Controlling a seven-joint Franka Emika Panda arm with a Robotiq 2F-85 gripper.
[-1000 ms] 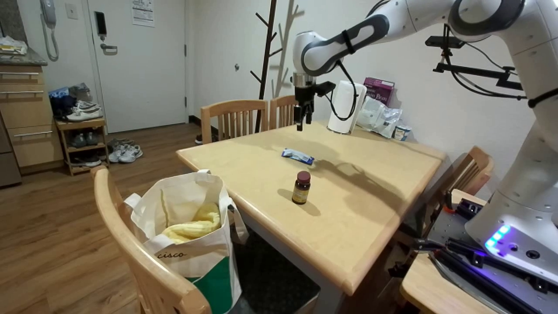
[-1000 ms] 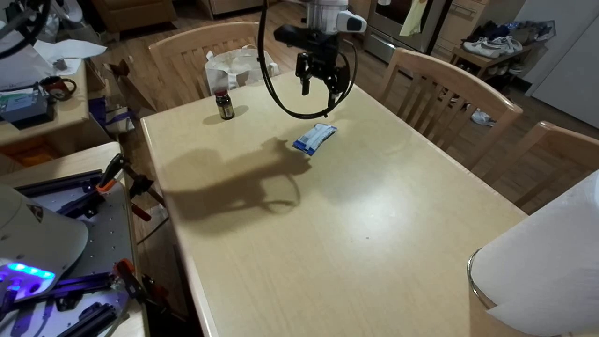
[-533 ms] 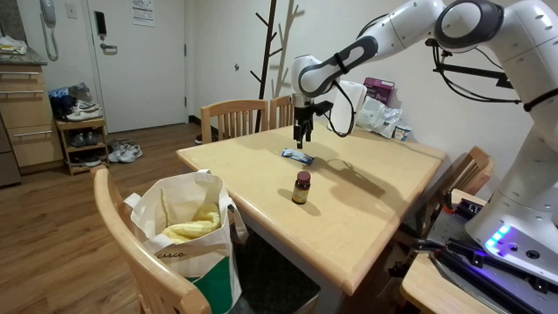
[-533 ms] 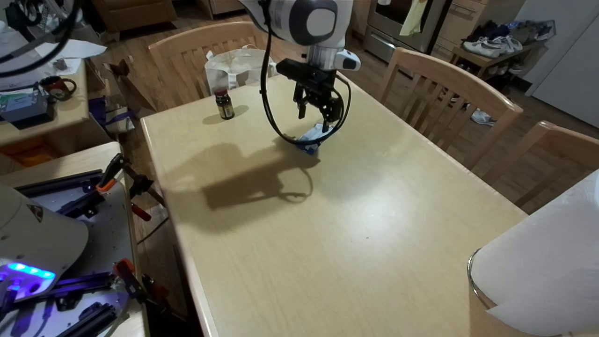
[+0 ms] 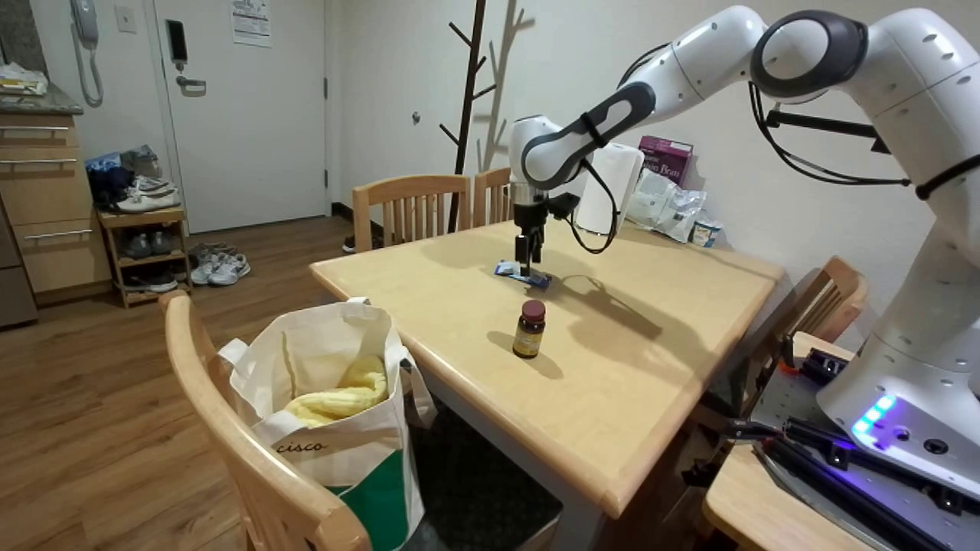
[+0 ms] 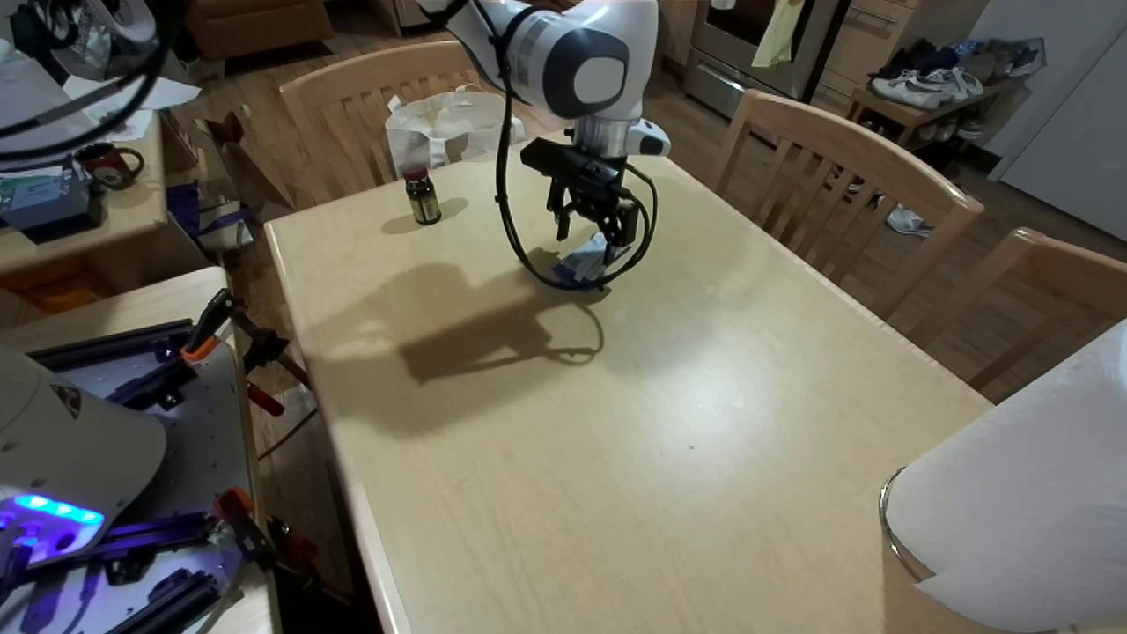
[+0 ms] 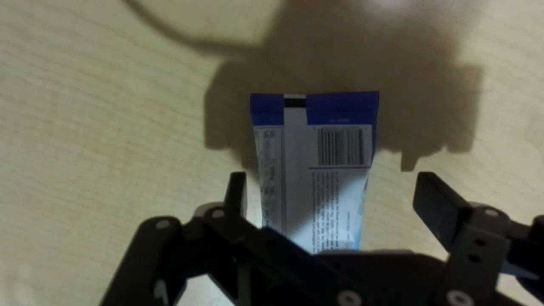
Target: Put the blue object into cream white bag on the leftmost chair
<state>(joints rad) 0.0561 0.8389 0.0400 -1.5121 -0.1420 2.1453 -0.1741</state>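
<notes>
A flat blue and white packet (image 5: 508, 269) lies on the wooden table (image 5: 612, 383); it also shows in an exterior view (image 6: 577, 267) and in the wrist view (image 7: 323, 146). My gripper (image 5: 529, 264) is low over the packet, pointing down. In the wrist view the gripper (image 7: 331, 182) is open, one finger on each side of the packet, nearer its left edge, with nothing held. The packet's near end is hidden behind the gripper. The cream white bag (image 5: 352, 451), open at the top with yellow cloth inside, stands on a chair (image 5: 253, 467) at the table's edge.
A dark bottle with a red-brown cap (image 5: 528, 330) stands on the table between packet and bag. A paper towel roll (image 5: 610, 180), a purple box (image 5: 664, 158) and plastic bags (image 5: 664, 200) stand by the wall. Other chairs (image 6: 854, 185) line another table side.
My gripper has moved down from well above the table to just over the packet, staying open. The packet, bottle and bag have not moved.
</notes>
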